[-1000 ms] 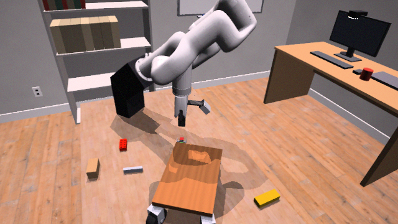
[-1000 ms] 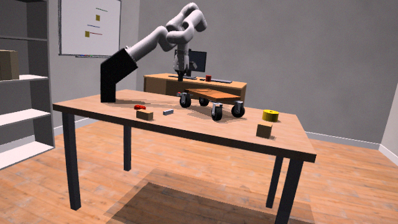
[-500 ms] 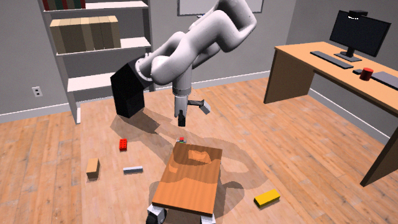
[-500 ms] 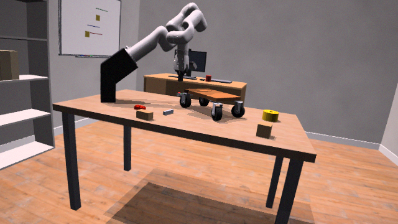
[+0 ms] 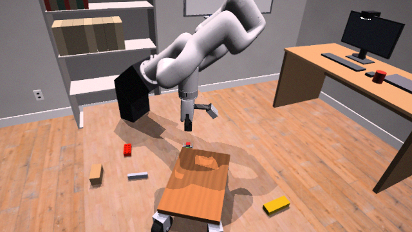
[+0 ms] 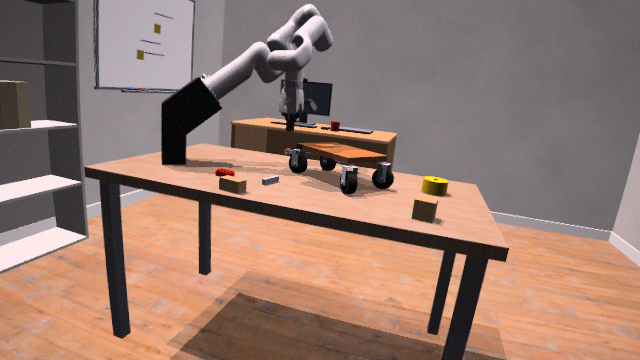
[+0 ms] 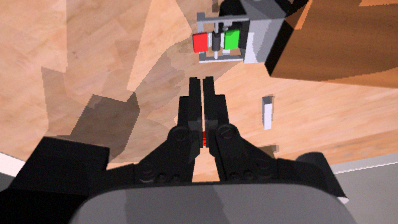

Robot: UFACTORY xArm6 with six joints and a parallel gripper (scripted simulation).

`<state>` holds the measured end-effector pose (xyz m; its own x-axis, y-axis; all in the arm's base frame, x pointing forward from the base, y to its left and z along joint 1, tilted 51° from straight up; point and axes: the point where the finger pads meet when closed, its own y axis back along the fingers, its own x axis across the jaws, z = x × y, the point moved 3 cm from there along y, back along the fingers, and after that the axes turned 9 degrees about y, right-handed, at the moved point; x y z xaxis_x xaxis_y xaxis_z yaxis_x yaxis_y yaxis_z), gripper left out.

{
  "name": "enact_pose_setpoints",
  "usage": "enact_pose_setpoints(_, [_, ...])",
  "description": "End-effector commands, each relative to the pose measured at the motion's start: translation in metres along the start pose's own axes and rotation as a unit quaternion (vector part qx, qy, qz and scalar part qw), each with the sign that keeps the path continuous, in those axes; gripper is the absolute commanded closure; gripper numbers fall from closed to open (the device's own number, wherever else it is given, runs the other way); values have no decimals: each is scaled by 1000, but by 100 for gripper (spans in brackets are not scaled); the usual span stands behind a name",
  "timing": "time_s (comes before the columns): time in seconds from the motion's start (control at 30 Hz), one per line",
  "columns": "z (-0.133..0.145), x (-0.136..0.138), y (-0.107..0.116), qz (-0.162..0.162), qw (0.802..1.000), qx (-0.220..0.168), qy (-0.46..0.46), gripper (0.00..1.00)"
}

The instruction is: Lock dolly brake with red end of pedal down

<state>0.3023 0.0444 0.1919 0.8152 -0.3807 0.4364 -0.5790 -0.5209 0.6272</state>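
Red at one end and green at the other, the caster's small brake pedal on the wooden-decked dolly lies ahead and below the black gripper, which hangs closed and empty above the counter.

The dolly is a flat wooden board on four black casters, standing level on the surface. At its corner nearest the arm's base, one caster carries the brake pedal, a small rocker with a red end facing outward and a green end toward the board.
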Motion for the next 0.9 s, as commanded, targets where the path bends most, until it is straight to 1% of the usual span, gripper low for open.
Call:
enact_pose_setpoints(0.0, [0,0,-2,1,1000,0,0,100])
enact_pose_setpoints(0.3, [0,0,-10,1,1000,0,0,100])
enact_pose_setpoints(0.8, [0,0,-41,1,1000,0,0,100])
enact_pose_setpoints(0.87, [0,0,-41,1,1000,0,0,100])
